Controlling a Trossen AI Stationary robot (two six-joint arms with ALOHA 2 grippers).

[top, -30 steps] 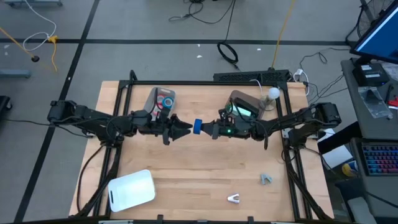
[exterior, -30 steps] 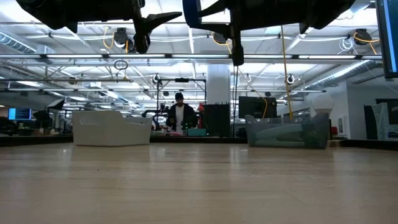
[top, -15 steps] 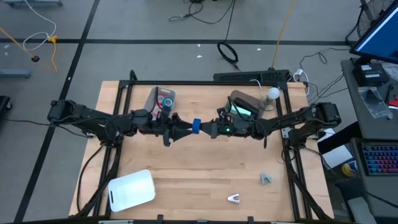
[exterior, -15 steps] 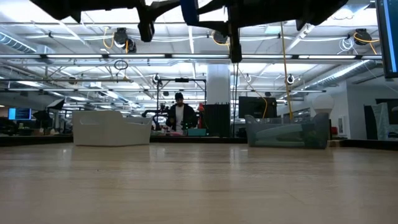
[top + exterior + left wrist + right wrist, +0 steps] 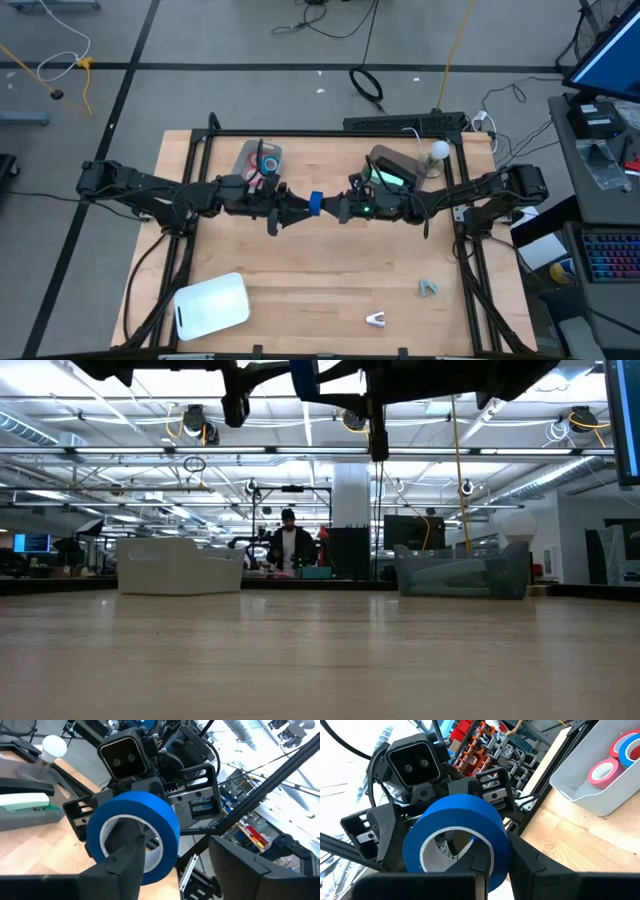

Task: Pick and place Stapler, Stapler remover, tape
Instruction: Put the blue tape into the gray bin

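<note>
Blue tape roll [image 5: 316, 203]: hanging in the air above the middle of the table [image 5: 330, 280], between the 2 gripper tips, its open ring facing along the line of the arms.
Right gripper [image 5: 334, 208]: clamping the blue roll, with 1 finger passing through the white core and the other lying on the outer blue band, as the right wrist view is showing [image 5: 485, 865].
Left gripper [image 5: 296, 209]: meeting the same roll from the opposite side with its fingers spread apart; in the left wrist view 1 finger [image 5: 131, 857] is sitting inside the roll's core and the other is standing off to the side of the blue band, so no squeeze on the roll is showing.
Bin with tape [image 5: 246, 157]: sitting at the far left part of the table, just behind the left arm; the right wrist view is showing a red roll [image 5: 601, 772] and parts of two more, one red and one blue, lying inside it.
Stapler [image 5: 392, 176]: lying in the clear tray [image 5: 378, 155] at the far right part of the table, partly under the right arm; a white bulb-like thing [image 5: 439, 150] is sitting just beside that tray.
White lid [image 5: 212, 305]: lying flat near the front left corner.
Staple removers: 1 [image 5: 376, 319] lying near the front edge, another [image 5: 428, 288] lying a little farther back and to the right, well apart from the arms.
Low view: both arms are hanging along the top edge, and a person [image 5: 289, 545] is standing far back in the room.
</note>
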